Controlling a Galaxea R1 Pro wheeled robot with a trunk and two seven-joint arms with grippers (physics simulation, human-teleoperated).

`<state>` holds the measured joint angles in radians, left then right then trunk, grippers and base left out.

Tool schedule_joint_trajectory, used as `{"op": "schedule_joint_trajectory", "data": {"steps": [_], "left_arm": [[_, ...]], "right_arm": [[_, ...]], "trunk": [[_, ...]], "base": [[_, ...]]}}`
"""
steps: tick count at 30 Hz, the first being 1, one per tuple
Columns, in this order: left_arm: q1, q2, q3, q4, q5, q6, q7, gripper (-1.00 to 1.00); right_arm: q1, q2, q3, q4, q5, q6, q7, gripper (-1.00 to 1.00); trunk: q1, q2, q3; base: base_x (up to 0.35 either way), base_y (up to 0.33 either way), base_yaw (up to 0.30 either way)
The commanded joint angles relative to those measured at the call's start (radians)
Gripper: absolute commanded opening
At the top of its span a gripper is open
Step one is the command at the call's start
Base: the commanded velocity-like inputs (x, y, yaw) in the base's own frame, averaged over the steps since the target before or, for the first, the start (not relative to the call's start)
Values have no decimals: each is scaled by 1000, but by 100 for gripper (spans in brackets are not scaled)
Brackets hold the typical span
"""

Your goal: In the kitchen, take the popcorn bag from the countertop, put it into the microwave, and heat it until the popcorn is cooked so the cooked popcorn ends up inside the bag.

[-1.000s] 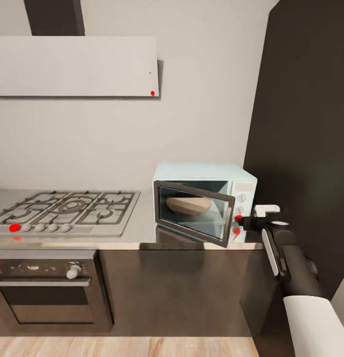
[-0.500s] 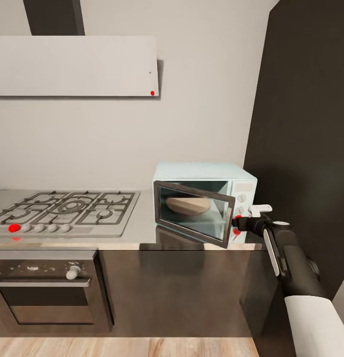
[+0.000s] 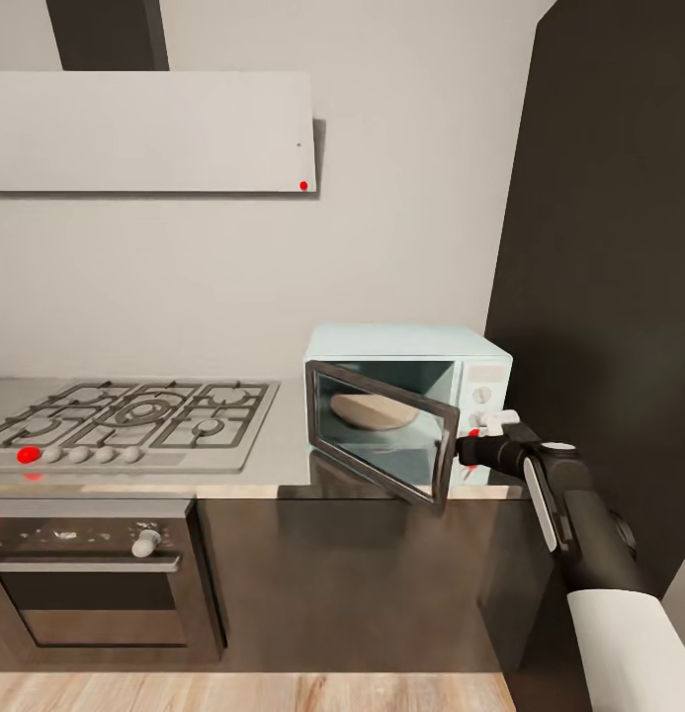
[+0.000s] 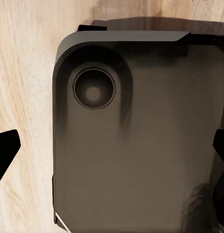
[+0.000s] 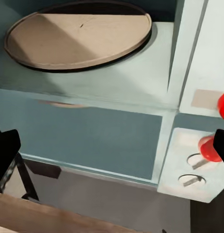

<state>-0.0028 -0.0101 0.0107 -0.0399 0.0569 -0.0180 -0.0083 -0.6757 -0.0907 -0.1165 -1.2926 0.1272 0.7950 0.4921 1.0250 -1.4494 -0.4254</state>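
Microwave door ajar — right gripper at its edge.

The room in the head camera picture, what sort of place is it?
A home kitchen, it seems: a gas hob is set into the countertop, a built-in oven sits below it, and a pale-blue microwave stands with its door open.

Right arm stretched forward and up, black forearm over white upper sleeve. Right gripper level at the wrist's end, fingers apart, nothing between them. Left gripper's dark fingertips spread wide, pointing downward.
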Motion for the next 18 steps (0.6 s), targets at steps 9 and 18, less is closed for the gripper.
{"op": "schedule_joint_trajectory", "data": {"steps": [9,18], "left_arm": [[0,-2,2,0,6,-2,3,100],[0,-1,2,0,6,-2,2,100]], "right_arm": [[-1,0,0,-1,15,3,9,100],[-1,2,0,-1,18,3,8,100]], "trunk": [[0,-1,-1],[0,-1,-1]], "base": [[-149,145,0],[-230,223,0]]}}
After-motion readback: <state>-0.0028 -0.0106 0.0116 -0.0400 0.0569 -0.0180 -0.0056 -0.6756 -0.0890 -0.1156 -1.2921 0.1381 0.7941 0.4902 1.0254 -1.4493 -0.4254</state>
